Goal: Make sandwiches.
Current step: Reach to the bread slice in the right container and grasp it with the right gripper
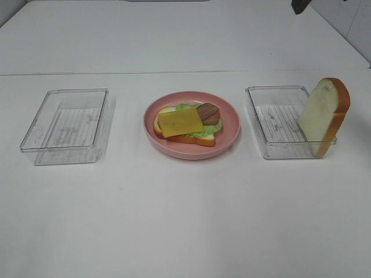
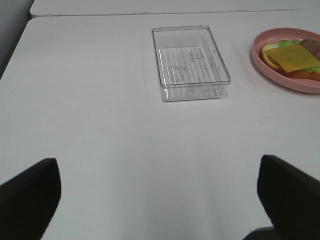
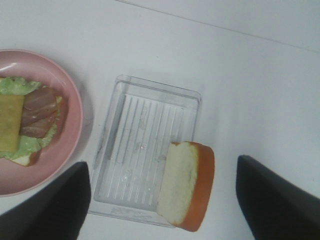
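An open sandwich [image 1: 184, 124] lies on the pink plate [image 1: 229, 136] at mid-table: a bread slice, green lettuce, brown bacon [image 1: 208, 112] and a yellow cheese slice [image 1: 181, 122] on top. It also shows in the left wrist view [image 2: 294, 59] and in the right wrist view [image 3: 27, 125]. A second bread slice [image 1: 324, 114] stands on edge in the right clear tray [image 1: 278, 119], leaning on its right wall; in the right wrist view the slice [image 3: 187, 182] shows between the fingers. My right gripper [image 3: 162, 164] is open, above that tray. My left gripper [image 2: 157, 162] is open and empty over bare table.
An empty clear tray [image 1: 66, 124] stands left of the plate and also shows in the left wrist view [image 2: 190, 62]. A seam in the table runs behind the trays. A dark part [image 1: 299, 6] shows at the top right edge.
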Robot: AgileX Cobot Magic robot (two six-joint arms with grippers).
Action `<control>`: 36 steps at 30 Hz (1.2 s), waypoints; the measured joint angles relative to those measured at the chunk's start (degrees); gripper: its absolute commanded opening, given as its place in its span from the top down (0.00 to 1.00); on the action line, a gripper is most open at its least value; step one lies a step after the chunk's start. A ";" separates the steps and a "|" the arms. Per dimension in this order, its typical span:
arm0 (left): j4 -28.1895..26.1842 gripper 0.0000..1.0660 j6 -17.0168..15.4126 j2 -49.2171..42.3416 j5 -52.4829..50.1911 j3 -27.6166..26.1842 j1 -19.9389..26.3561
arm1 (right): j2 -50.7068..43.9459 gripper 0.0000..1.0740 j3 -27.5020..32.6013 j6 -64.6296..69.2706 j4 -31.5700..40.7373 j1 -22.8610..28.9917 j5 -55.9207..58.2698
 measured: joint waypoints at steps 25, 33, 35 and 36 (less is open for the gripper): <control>0.00 0.06 0.00 0.00 0.00 0.00 0.00 | 6.93 0.26 0.00 0.06 3.38 -7.96 1.32; 0.00 0.06 0.00 0.00 0.00 0.00 0.00 | 9.80 0.20 0.00 0.11 1.60 -7.96 0.86; 0.00 0.06 0.00 0.00 0.00 0.00 0.00 | 10.14 0.20 0.00 0.11 1.49 -7.96 0.80; 0.00 0.06 0.00 0.00 0.00 0.00 0.00 | 10.83 0.20 0.00 0.11 1.49 -7.96 0.69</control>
